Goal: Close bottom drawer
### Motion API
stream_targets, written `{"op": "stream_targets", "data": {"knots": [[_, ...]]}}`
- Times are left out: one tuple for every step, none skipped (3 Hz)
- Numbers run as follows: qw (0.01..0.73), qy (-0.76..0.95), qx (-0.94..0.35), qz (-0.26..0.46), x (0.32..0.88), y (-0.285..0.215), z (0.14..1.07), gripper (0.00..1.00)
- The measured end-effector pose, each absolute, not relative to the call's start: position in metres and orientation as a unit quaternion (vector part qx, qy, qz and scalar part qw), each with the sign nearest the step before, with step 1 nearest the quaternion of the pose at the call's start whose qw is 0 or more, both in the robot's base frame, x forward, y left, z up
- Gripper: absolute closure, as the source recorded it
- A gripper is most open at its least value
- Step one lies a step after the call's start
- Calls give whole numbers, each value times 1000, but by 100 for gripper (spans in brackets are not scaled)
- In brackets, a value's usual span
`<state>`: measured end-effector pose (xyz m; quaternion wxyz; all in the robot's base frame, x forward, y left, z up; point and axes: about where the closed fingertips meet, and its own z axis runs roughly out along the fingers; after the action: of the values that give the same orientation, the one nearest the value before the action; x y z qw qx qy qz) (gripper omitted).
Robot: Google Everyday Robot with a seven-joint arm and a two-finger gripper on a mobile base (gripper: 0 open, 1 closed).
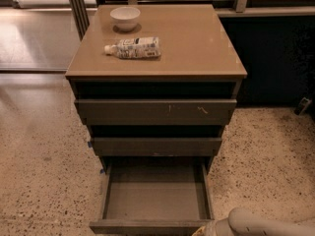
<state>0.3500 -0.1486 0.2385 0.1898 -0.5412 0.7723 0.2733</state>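
In the camera view, the bottom drawer (pixel 155 200) stands pulled far out at the lower centre of the frame. Its front panel runs along the bottom edge. The gripper (pixel 231 225) enters at the lower right corner as a pale, rounded, smooth grey form, just beside the right end of that front panel. Whether it touches the panel cannot be told, but it is pressed together.

The drawer is a shallow rectangular box with thin straight walls and a flat matte grey-brown floor. Above it the mid drawer front (pixel 156 146) juts out a little. Above that, the widest drawer front (pixel 155 112) carries pale scratch marks towards its right. Dark gaps show over both. All three fronts are plain and have no handles.

The cabinet top (pixel 197 43) is a smooth tan slab with a slight sheen and squared edges. A small white bowl (pixel 125 17) sits upright near its upper left. Just in front of the bowl, a plastic bottle (pixel 134 48) with a printed label lies on its side.

The speckled terrazzo floor (pixel 44 181) lies open to the left and right of the drawer. A dark panel (pixel 275 58) closes off the upper right behind the cabinet.
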Motion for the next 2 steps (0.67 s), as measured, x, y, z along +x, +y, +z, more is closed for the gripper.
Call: {"op": "stream_targets", "data": {"knots": [[201, 770, -545, 264, 358, -145, 232, 100], [217, 761, -565, 234, 375, -141, 227, 100]]}}
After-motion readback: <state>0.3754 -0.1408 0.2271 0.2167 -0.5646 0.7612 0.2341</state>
